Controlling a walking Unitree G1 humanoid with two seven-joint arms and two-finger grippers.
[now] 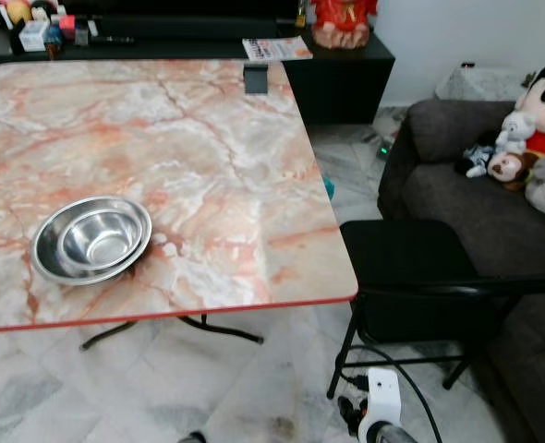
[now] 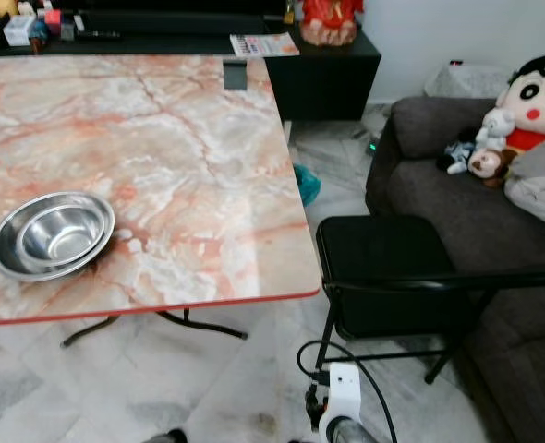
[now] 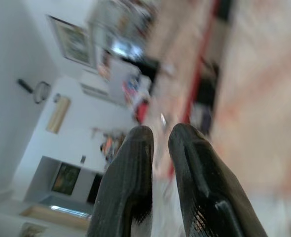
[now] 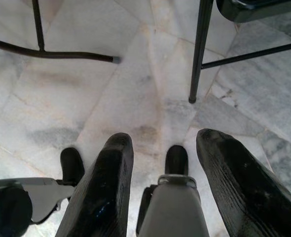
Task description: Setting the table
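Two nested steel bowls [image 1: 92,240] sit on the pink marble table [image 1: 217,166], near its front left edge. Nothing else lies on the near part of the tabletop. My left gripper [image 3: 160,133] is shut and empty, its black fingers [image 3: 128,182] close together and pointing along the table's red edge in a blurred picture. My right gripper [image 4: 164,138] hangs open over the tiled floor, above my own feet. The right arm [image 1: 381,415] shows at the bottom edge beside the chair.
A black folding chair [image 1: 411,268] stands at the table's right front corner. Right of it a grey sofa [image 1: 457,194] holds plush toys [image 1: 531,129]. A small dark stand [image 1: 255,77] sits at the table's far edge, before a black sideboard [image 1: 337,74] with clutter.
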